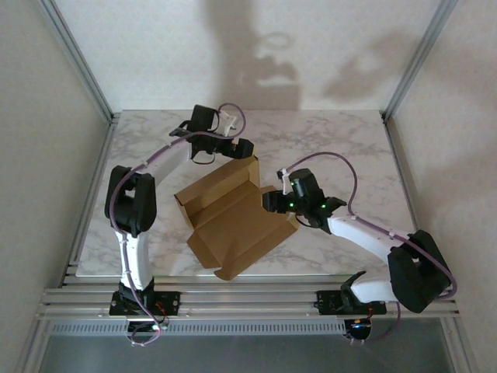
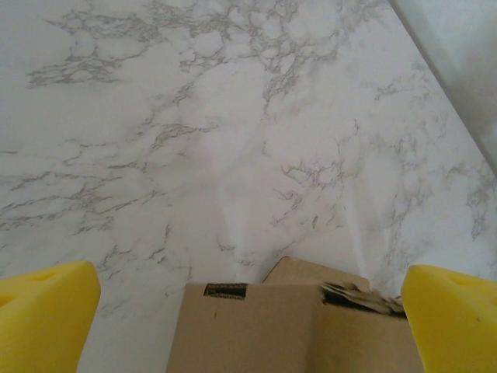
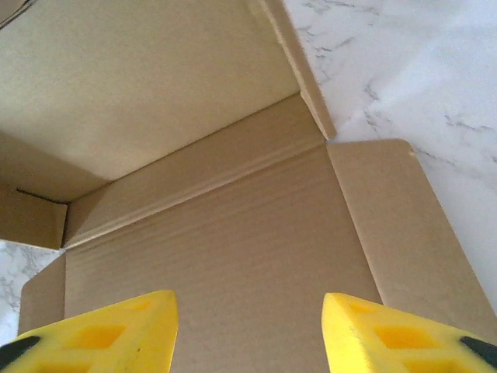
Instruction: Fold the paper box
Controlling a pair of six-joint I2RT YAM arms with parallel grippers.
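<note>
At the paper box's [image 1: 233, 225] right edge the right pincer [image 3: 247, 301] hangs spread over the flat lid panel, pinching nothing. It is likely the handier arm. The box lies skewed mid-tabletop [image 1: 342, 148] and at its far end the left pincer [image 2: 250, 280] gapes wide, hovering above a raised wall.

Left arm [image 1: 132, 198] jaws wide apart; right arm [image 1: 365, 231] jaws partly apart.

Spreading white and grey-veined as a marble tabletop [image 1: 342, 148], resting on aluminium rails [image 1: 248, 298], being boxed in by pale walls [image 1: 147, 47], catching soft shadows [image 1: 268, 66] at back.
</note>
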